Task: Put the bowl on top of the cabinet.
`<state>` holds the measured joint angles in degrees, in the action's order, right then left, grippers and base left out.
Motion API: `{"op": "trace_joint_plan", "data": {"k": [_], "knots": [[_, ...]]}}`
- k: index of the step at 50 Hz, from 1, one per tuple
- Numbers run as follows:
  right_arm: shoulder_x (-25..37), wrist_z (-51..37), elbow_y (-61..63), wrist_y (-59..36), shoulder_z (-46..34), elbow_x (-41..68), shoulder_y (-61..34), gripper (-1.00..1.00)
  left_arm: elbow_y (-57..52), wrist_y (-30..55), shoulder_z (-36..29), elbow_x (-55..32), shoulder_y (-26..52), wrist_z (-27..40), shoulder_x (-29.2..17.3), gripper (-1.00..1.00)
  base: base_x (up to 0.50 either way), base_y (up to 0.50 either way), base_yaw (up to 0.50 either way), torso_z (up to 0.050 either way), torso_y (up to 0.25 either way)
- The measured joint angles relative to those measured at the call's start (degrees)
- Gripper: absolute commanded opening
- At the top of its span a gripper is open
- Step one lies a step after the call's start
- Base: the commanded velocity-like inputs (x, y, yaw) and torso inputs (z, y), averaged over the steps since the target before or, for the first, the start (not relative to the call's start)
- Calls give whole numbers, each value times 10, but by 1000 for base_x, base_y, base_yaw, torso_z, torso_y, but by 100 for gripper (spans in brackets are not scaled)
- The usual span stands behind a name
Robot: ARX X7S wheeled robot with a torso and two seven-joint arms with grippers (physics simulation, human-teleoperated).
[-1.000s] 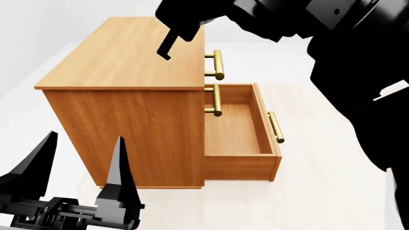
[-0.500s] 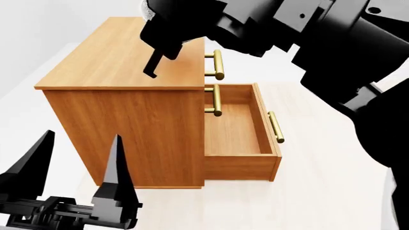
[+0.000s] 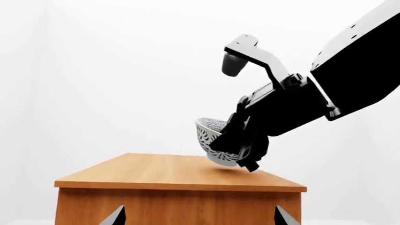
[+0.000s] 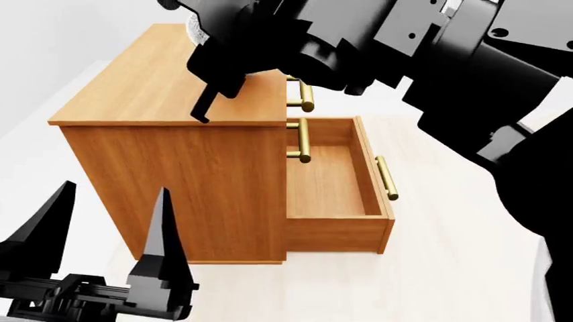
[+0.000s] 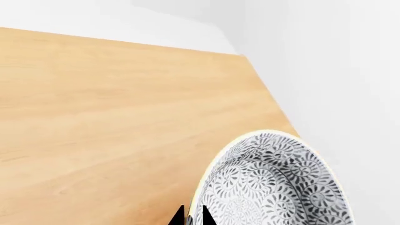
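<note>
While clamping the bowl (image 3: 211,140), right tool (image 3: 240,152) above cabinet (image 4: 170,87), open drawer (image 4: 333,181) aside.

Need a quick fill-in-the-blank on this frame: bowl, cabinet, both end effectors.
1. The bowl is held by the ____ end effector.
2. The bowl hangs tilted over the cabinet's ____.
3. The lower drawer is ____.
4. The left end effector is open and holds ____.

Missing: right; top; open; nothing

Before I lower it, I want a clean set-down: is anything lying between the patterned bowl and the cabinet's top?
Nothing visible. The right hand holds the black-patterned white ceramic bowl tilted just above the orange-brown wooden cabinet, whose flat top looks bare beneath it.
</note>
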<state>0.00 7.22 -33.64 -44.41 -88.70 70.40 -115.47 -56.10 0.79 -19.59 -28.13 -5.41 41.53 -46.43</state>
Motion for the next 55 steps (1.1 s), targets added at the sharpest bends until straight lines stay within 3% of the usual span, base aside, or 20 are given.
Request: {"op": "trace_joint_plan", "data": {"k": [55], "knots": [[0, -31, 34, 4, -7, 45, -8, -100, 3, -4, -15, 5, 7, 5, -3, 100, 0, 0, 0, 0, 0]]}}
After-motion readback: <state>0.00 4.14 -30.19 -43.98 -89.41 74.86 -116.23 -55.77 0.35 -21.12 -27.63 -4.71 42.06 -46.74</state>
